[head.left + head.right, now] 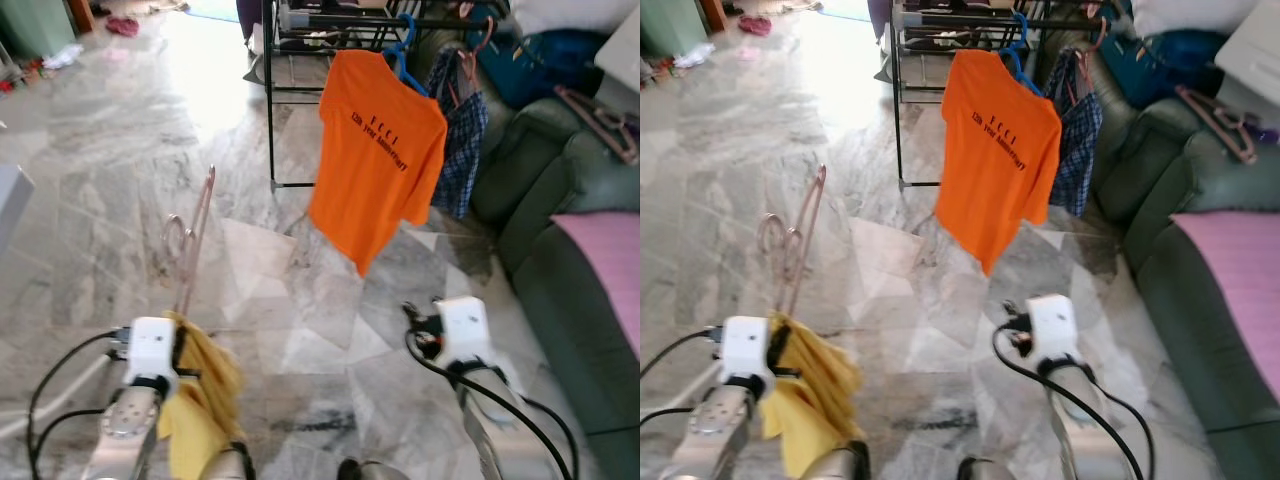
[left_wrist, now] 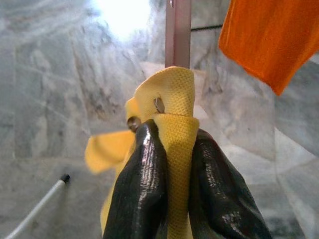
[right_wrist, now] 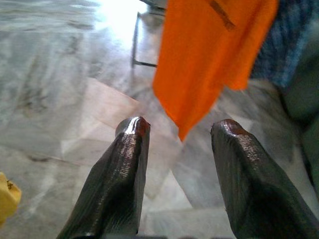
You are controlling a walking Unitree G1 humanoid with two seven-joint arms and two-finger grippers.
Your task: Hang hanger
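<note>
A pink hanger (image 1: 196, 238) carries a yellow garment (image 1: 200, 395) and sticks up from my left gripper (image 2: 172, 144), which is shut on the garment and hanger. The hanger's hook (image 1: 176, 232) points to the left over the marble floor. Ahead stands a black clothes rack (image 1: 300, 30) with an orange T-shirt (image 1: 378, 150) on a blue hanger (image 1: 402, 55) and a blue checked garment (image 1: 462, 145) beside it. My right gripper (image 3: 180, 132) is open and holds nothing, its fingers (image 3: 124, 164) aimed toward the orange T-shirt (image 3: 214, 50).
A green sofa (image 1: 560, 200) runs along the right, with a pink cushion (image 1: 610, 260), a blue bag (image 1: 545, 60) and a spare pink hanger (image 1: 600, 120) on it. Marble floor (image 1: 120, 150) stretches open to the left. Small items lie at the far left wall.
</note>
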